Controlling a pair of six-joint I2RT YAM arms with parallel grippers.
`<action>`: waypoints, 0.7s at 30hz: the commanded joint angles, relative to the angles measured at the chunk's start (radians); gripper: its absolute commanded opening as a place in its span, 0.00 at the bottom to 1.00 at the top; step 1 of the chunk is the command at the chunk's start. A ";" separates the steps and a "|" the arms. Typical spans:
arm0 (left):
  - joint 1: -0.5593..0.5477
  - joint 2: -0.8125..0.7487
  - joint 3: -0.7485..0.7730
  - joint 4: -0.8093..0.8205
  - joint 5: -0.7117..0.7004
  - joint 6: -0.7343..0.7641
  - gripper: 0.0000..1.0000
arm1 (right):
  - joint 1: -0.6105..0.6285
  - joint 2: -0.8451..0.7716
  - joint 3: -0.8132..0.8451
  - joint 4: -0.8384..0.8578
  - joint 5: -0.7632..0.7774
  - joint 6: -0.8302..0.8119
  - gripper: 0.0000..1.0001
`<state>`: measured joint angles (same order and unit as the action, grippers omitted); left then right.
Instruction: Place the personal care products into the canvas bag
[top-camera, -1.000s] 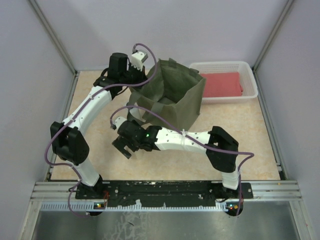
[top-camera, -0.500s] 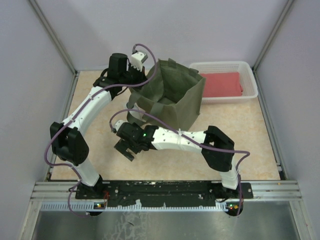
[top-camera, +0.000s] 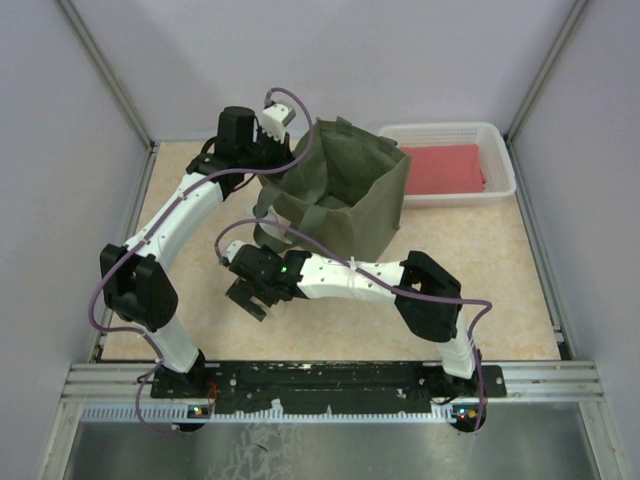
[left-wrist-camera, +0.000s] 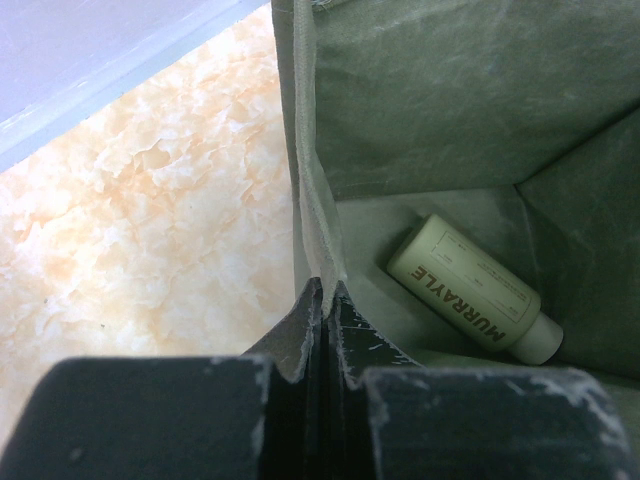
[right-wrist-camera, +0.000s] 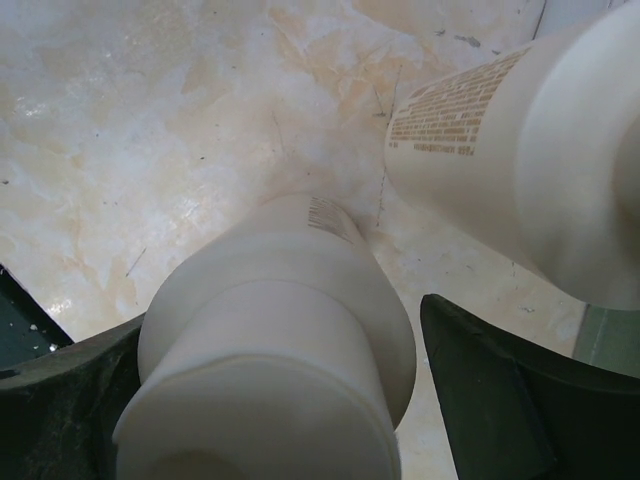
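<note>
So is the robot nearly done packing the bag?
Not nearly. One pale bottle lies in the canvas bag, whose rim the left gripper pinches. The right gripper is open around a cream-capped bottle standing on the table, not lifted yet. A second bottle waits beside it. Any others aren't in view.

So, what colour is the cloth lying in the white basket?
Red. The cloth shows best in the top external view.

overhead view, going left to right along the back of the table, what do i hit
left gripper shut on the bag's rim → green bag → white basket
</note>
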<state>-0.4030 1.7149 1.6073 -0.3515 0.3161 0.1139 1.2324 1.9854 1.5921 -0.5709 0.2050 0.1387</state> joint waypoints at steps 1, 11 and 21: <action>0.001 -0.031 -0.018 -0.027 0.010 0.015 0.00 | 0.005 -0.012 0.025 0.022 0.023 -0.022 0.87; 0.003 -0.026 -0.022 -0.027 0.010 0.013 0.00 | 0.013 -0.056 -0.026 0.042 0.050 -0.018 0.50; 0.004 -0.028 -0.022 -0.033 -0.001 0.013 0.00 | 0.016 -0.182 -0.155 0.076 0.103 0.036 0.43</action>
<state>-0.4030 1.7145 1.6035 -0.3485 0.3153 0.1169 1.2415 1.9247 1.4841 -0.4892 0.2428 0.1509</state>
